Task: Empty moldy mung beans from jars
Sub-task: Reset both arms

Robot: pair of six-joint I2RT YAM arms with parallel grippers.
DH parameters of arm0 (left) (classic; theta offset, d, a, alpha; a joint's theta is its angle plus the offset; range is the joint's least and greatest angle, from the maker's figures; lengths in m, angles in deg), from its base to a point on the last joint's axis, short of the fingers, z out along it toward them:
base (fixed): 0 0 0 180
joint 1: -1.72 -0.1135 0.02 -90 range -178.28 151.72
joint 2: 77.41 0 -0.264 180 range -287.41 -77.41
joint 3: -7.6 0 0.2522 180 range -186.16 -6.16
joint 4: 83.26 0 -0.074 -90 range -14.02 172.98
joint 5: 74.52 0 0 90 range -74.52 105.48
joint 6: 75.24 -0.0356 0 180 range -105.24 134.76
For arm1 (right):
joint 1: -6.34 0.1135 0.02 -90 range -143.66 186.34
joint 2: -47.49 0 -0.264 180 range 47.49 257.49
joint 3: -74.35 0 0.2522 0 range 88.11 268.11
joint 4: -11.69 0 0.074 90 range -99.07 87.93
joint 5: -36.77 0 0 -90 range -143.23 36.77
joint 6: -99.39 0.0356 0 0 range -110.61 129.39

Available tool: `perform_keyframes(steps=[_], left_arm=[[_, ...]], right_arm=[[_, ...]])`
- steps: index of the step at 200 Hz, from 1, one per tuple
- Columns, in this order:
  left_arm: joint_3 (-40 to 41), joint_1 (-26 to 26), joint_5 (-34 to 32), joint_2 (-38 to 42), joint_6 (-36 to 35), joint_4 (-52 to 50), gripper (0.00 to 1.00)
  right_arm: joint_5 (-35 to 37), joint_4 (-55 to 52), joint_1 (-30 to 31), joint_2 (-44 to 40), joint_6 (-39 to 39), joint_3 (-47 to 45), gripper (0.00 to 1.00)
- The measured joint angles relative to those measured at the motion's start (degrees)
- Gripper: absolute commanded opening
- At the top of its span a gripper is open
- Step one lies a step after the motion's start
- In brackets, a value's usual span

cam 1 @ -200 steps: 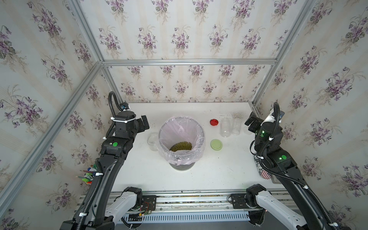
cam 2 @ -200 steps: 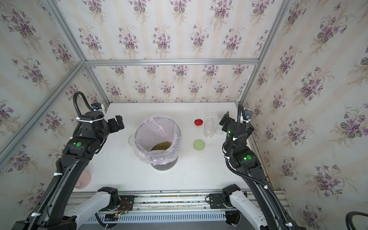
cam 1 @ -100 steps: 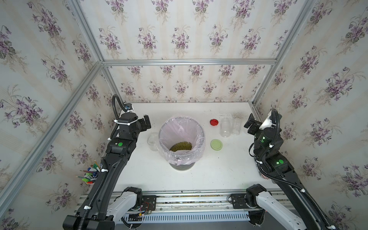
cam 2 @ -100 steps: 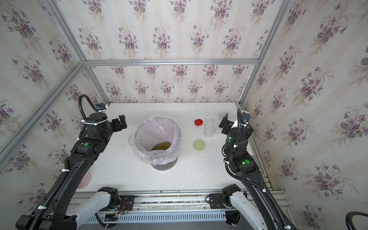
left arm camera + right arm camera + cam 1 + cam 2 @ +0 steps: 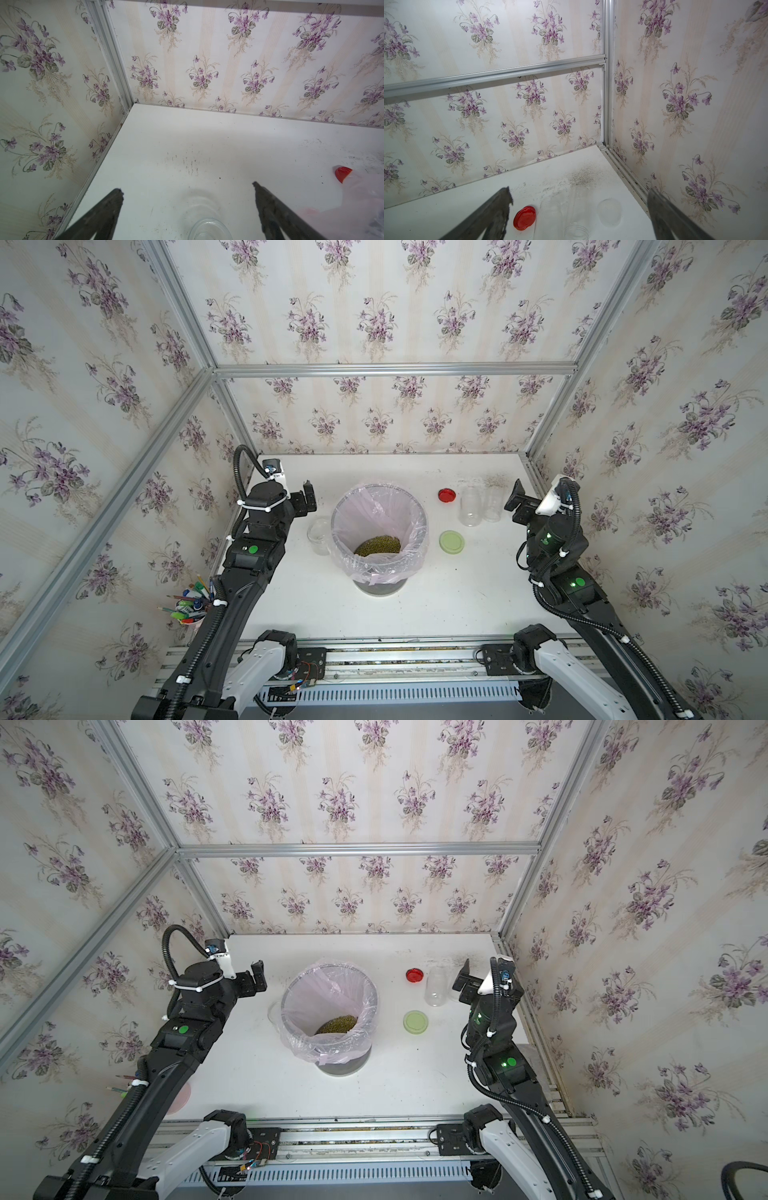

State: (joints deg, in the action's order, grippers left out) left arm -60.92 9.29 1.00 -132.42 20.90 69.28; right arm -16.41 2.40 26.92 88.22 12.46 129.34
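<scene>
My left arm [image 5: 232,605] and right arm [image 5: 590,605] are black above, with white shells [image 5: 253,662] at the base joints. Round green lights [image 5: 252,549] dot their links. Ribbed black cable hoses [image 5: 237,466] run along both, strapped on with white zip ties [image 5: 219,603]. A small white camera housing [image 5: 277,473] sits on each wrist. My left hand [image 5: 187,187] and right hand [image 5: 579,189] have dark, flat, tapering fingers [image 5: 104,214] with scuffed tips.

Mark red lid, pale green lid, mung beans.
red lid [image 5: 446,495], in a top view, centre of its top face.
pale green lid [image 5: 452,541], in a top view, centre of its disc.
mung beans [image 5: 377,545], in a top view, middle of the heap.
</scene>
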Motion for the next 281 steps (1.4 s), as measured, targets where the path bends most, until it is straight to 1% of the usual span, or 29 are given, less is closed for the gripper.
perform_keyframes(steps=[42, 86, 141, 173, 201, 236, 253, 281], left_arm=[[2.23, -0.04, -0.57, 1.46, -1.25, 2.99, 1.00], [4.17, -0.22, -3.04, 3.06, -2.16, 5.11, 1.00], [5.16, -0.72, -4.48, 2.51, -3.85, 8.76, 1.00], [11.96, -1.16, -5.07, 3.32, -4.55, 14.47, 1.00], [18.32, -1.16, -5.44, 5.90, -6.34, 19.76, 1.00], [26.43, -1.62, -9.44, 9.73, -9.18, 27.80, 1.00], [29.35, -2.23, -10.95, 10.45, -10.10, 30.08, 1.00], [32.09, -2.69, -11.23, 10.47, -11.19, 31.34, 1.00]], right_arm=[[-0.02, 0.63, 0.00, 0.57, -0.44, -1.03, 1.00], [-0.22, 0.61, 0.00, 1.31, 0.04, -0.98, 1.00], [-0.26, -0.72, -0.33, 2.47, 1.14, -0.37, 1.00], [-0.83, -2.45, -0.68, 3.26, 2.01, -0.07, 1.00], [-1.73, -2.56, -1.77, 2.05, 4.33, -3.15, 1.00], [-3.65, -2.56, -2.97, 1.97, 6.71, -4.61, 1.00], [-4.96, -2.58, -3.34, 1.97, 8.24, -4.94, 1.00], [-7.26, -2.58, -3.41, 1.90, 11.21, -5.84, 1.00]])
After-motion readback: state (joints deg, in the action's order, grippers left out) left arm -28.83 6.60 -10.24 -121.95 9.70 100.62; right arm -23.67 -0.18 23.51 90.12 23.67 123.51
